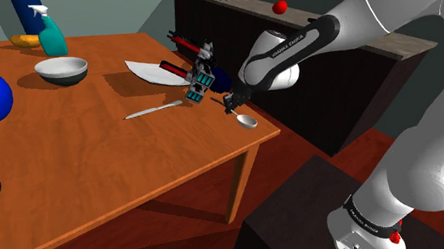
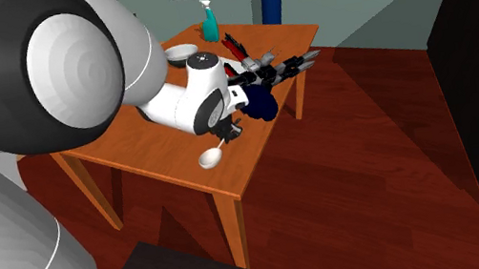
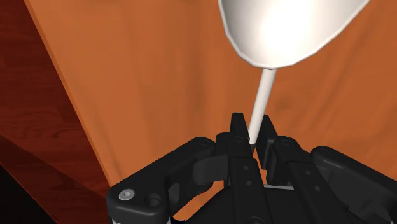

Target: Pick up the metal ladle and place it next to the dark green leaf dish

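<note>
My black gripper clamps the ladle by its thin cylindrical shaft. The bowl is rounded, pale and glossy, seen against the smooth orange-brown table.

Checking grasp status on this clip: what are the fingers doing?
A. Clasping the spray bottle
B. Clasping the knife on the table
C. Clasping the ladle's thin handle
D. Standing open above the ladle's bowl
C: in the wrist view the fingers of the gripper clasp the thin handle of the pale ladle, whose bowl lies ahead of them over the table.
</note>
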